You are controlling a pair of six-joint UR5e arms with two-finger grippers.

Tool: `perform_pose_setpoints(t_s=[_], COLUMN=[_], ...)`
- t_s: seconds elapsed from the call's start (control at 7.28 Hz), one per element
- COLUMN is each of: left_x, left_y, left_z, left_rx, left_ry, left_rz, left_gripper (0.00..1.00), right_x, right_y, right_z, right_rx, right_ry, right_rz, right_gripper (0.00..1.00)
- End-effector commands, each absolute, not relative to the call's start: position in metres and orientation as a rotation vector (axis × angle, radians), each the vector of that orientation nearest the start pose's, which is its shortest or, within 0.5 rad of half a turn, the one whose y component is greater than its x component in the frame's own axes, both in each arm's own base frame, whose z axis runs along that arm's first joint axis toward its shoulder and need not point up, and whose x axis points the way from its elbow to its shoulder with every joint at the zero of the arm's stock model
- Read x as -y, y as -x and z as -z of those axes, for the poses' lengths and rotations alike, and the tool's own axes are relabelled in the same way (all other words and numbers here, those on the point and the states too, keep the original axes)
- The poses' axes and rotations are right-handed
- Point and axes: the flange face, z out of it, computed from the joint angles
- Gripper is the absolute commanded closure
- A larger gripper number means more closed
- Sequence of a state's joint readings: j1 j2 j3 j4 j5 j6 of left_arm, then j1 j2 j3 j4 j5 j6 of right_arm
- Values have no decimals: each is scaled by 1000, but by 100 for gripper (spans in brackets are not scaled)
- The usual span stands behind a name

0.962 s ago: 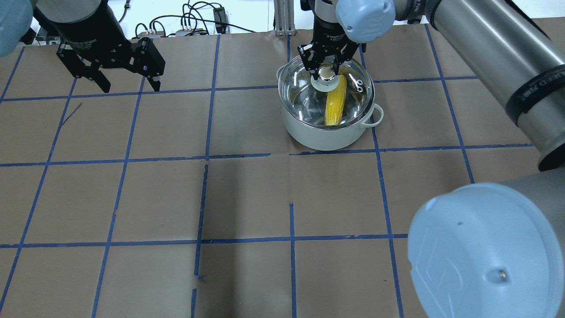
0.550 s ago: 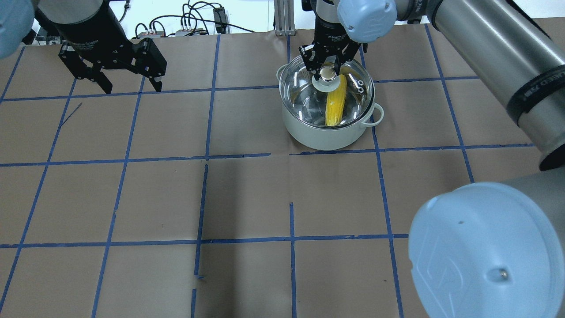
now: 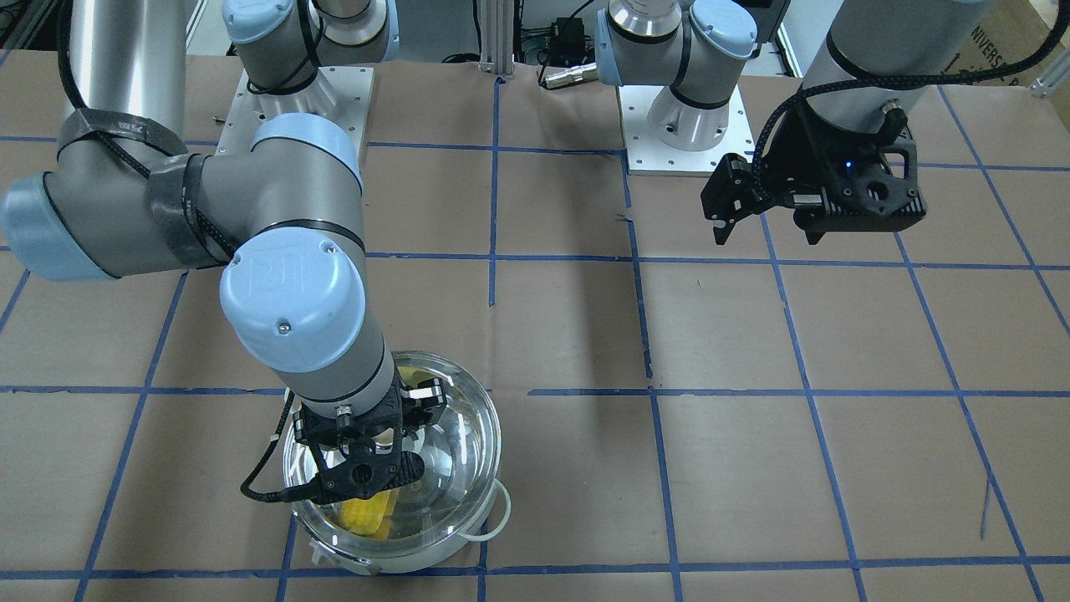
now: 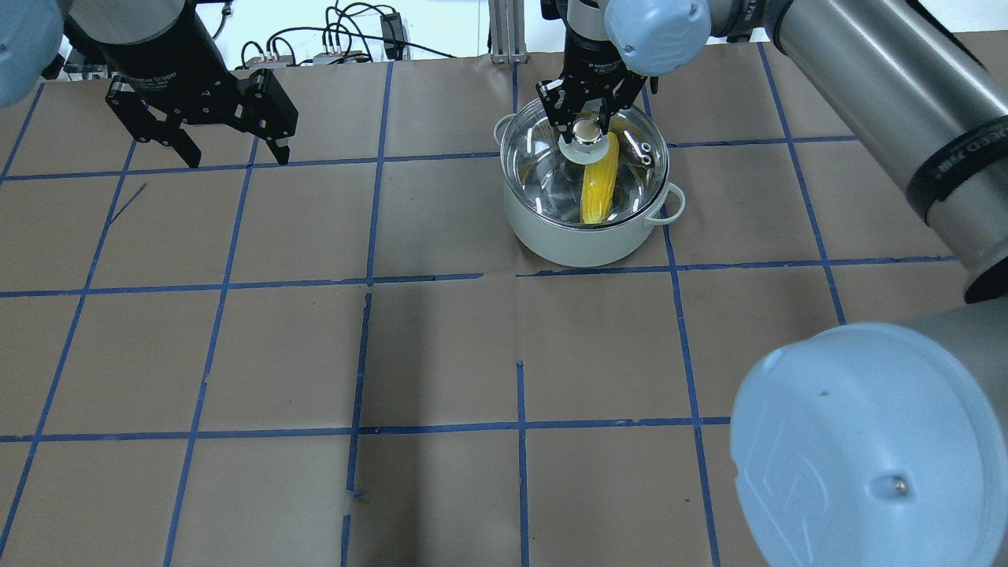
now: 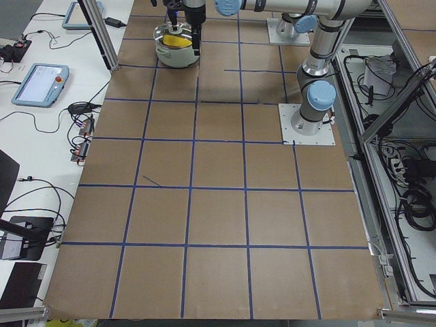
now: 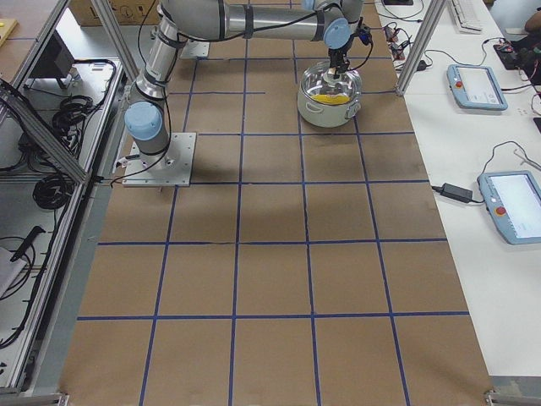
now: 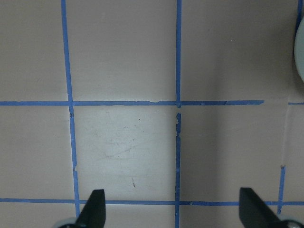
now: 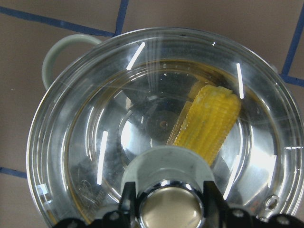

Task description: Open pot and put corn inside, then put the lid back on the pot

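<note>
The steel pot [image 4: 583, 240] stands on the far right-centre of the table. The yellow corn [image 4: 598, 181] lies inside it. The clear glass lid [image 4: 543, 169] lies on the pot's rim, with the corn showing through it. My right gripper [image 4: 584, 130] points straight down over the lid, its fingers pressed on both sides of the knob [image 8: 168, 211]. The right wrist view shows the corn [image 8: 209, 118] under the glass and one pale pot handle [image 8: 61, 50]. My left gripper [image 4: 228, 153] hangs open and empty over the far left of the table.
Brown paper with a blue tape grid [image 4: 441, 346] covers the table. Cables and boxes [image 4: 331, 47] lie beyond the far edge. The left wrist view shows only bare paper and a sliver of the pot [image 7: 300, 52] at its right edge.
The right gripper, with the lid knob between its fingers, has edged slightly right and toward the far edge. The lid has shifted with it on the pot. The left gripper has barely moved.
</note>
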State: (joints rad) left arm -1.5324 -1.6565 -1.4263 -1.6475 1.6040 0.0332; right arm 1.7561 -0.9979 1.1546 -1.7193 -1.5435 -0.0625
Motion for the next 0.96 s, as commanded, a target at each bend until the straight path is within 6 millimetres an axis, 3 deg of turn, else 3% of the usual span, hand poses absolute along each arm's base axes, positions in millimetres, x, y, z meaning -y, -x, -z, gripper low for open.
perform_pose_setpoints(t_s=[0.0, 0.27, 0.69, 0.82], left_x=[530, 530, 530, 530], left_y=[110, 110, 110, 110], left_z=[-507, -507, -507, -506], left_rx=[-3108, -3108, -3108, -3109], left_ry=[4, 4, -1, -3], left_rz=[-31, -33, -33, -35], left_gripper=[0, 0, 0, 0], right_x=[679, 678, 679, 677], right_y=[-263, -262, -262, -264], right_z=[-356, -355, -356, -358], right_rx=[-3093, -3095, -3108, -3111], right_ry=[381, 381, 383, 381], right_rz=[-24, -28, -11, -6], right_gripper=[65, 62, 2, 0])
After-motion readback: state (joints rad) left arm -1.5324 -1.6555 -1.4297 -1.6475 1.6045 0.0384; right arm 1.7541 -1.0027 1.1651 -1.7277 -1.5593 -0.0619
